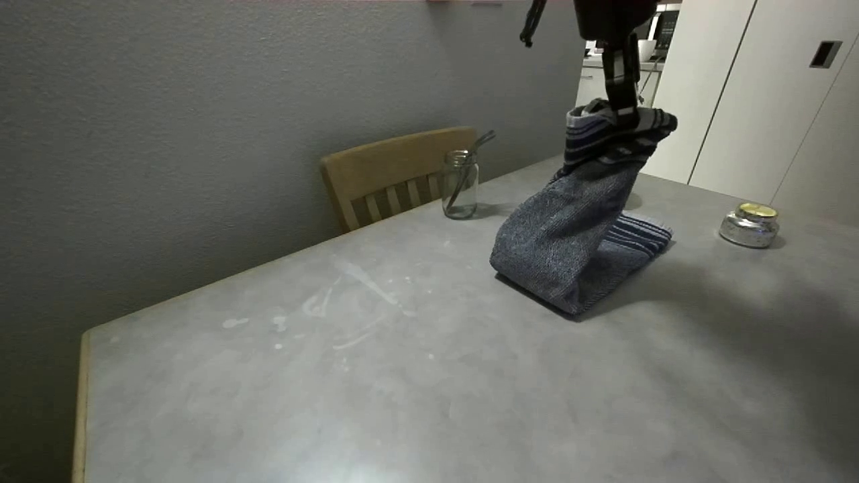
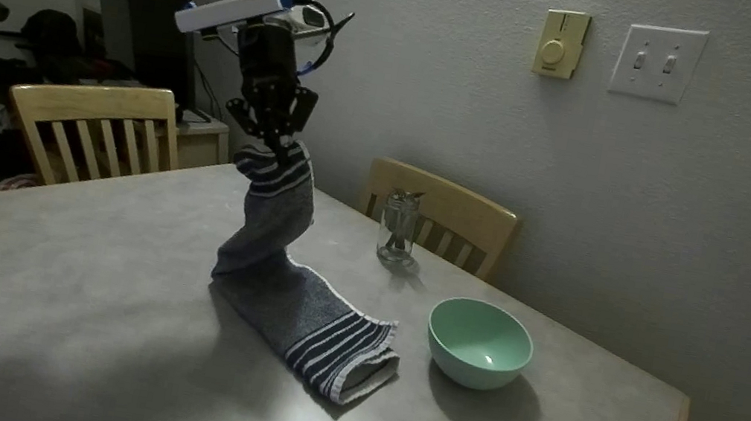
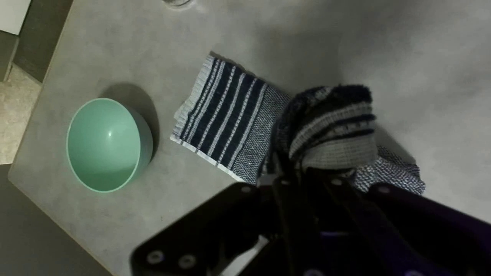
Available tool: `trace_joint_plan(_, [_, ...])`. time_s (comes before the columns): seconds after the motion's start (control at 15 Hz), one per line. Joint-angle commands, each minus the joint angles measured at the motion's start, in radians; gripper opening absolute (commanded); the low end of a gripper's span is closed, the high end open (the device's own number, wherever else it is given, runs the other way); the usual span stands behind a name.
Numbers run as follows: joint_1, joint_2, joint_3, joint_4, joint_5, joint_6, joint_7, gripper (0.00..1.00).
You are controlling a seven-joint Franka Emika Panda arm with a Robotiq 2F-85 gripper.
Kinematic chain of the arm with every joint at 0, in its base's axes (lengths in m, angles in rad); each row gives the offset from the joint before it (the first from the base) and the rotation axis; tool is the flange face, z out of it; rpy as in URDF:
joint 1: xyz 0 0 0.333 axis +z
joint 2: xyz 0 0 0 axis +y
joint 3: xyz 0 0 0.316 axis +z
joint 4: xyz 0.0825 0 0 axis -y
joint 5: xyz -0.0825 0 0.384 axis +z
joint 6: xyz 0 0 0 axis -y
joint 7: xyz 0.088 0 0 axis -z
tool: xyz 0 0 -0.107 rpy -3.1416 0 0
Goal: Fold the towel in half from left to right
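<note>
Grey mottled counter (image 1: 302,402): bed for the fold. Long, dark grey-blue, white-striped terry towel (image 2: 287,294): one striped end is laid on the counter; the opposite end is clenched aloft by the jaws, presumably to be carried over. Round mint-green bowl (image 2: 476,366): set apart, near the flat end; fold judged unobstructed.

Counted: one counter; two slatted pale wooden chairs (image 2: 91,104) (image 2: 459,203); one towel; one bowl; one clear glass jar (image 1: 469,194), its thin utensils (image 1: 483,139) too bunched to be counted; one squat silvery, gold-lidded jar (image 1: 748,231).
</note>
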Motion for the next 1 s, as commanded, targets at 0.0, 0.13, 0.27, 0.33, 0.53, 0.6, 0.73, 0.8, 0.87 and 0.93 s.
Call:
trace_joint_plan(0.0, [-0.068,-0.054,-0.014,-0.054,-0.016,0.062,-0.151,0.03])
trace_joint_plan(0.13, [-0.113,-0.047,-0.029,-0.057,-0.001,0.096,-0.260,0.03])
trace_joint_plan(0.27, [-0.158,-0.033,-0.042,-0.065,0.021,0.140,-0.362,0.03])
trace_joint_plan(0.33, [-0.179,-0.025,-0.047,-0.067,0.036,0.157,-0.409,0.03])
trace_joint_plan(0.53, [-0.241,0.003,-0.055,-0.087,0.115,0.195,-0.545,0.37])
trace_joint_plan(0.6, [-0.253,0.012,-0.058,-0.093,0.135,0.199,-0.577,0.43])
trace_joint_plan(0.73, [-0.266,0.019,-0.061,-0.098,0.154,0.192,-0.622,0.58])
trace_joint_plan(0.8, [-0.267,0.021,-0.062,-0.101,0.155,0.190,-0.632,0.63])
trace_joint_plan(0.87, [-0.266,0.022,-0.064,-0.103,0.153,0.187,-0.637,0.71])
trace_joint_plan(0.93, [-0.264,0.019,-0.064,-0.107,0.148,0.188,-0.637,0.77])
